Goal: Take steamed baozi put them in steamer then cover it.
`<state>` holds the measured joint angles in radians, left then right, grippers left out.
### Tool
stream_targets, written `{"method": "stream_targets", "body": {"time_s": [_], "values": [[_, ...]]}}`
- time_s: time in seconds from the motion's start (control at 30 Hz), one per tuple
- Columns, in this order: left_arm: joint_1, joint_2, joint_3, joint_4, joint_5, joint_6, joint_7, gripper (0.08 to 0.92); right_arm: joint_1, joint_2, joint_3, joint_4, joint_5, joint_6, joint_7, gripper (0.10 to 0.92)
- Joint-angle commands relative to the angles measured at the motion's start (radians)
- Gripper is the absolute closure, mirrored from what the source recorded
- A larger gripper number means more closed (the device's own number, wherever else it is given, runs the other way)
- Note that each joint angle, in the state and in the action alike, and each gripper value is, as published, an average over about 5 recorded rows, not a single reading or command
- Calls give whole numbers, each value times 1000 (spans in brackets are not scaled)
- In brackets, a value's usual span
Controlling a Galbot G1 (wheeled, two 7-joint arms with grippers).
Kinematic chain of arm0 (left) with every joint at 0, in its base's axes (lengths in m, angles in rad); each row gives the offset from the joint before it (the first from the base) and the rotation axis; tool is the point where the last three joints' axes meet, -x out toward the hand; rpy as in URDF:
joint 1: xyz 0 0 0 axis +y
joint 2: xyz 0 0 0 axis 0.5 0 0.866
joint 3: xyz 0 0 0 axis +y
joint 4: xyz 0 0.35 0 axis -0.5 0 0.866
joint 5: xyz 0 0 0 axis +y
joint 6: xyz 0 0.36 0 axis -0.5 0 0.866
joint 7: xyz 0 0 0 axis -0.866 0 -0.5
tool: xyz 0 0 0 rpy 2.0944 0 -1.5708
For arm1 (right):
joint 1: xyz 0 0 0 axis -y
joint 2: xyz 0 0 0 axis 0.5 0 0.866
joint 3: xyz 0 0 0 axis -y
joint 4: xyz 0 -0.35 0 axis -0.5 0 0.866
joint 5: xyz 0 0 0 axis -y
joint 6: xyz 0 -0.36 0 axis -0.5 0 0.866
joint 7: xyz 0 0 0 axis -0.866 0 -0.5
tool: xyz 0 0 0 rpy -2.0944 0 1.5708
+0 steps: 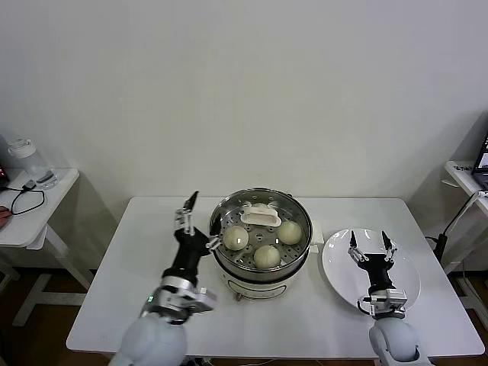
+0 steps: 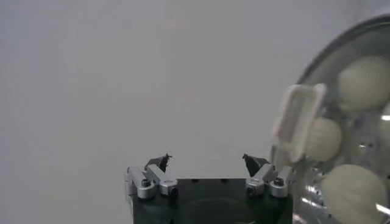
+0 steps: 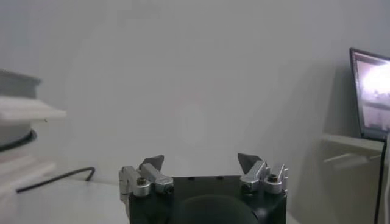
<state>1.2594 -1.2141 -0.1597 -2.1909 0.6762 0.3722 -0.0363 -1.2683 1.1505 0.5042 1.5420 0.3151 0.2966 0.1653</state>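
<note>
Lid (image 1: pixel 261 216) sits on steamer (image 1: pixel 261 263) over buns (image 1: pixel 235 237); left gripper (image 1: pixel 197 216) beside it, jaws open, released. Right gripper (image 1: pixel 371 248) open over plate (image 1: pixel 408 284), idle.

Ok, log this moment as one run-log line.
baozi: in steamer | cover: on steamer | left tool: open, beside steamer | right tool: open, over plate

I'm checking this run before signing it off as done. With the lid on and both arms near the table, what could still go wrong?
1. The open left gripper sits close beside the round shiny steel steamer; a careless retreat could nudge it and shift the clear glass lid with the white handle.
2. The open right gripper hovers over the flat white plate; dropping lower could knock it.
</note>
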Motion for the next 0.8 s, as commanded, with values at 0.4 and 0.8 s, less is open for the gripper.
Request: {"method": "stream_targets", "body": {"time_s": [0.4,0.8], "values": [[222,-86,-414,289,-654,-668,12,177,-127,56,48,89,83,-32,-25,203],[236,-97,-401,303,-577,-707,19,177,-151,103,88,91,61,-10,-56,203]]}}
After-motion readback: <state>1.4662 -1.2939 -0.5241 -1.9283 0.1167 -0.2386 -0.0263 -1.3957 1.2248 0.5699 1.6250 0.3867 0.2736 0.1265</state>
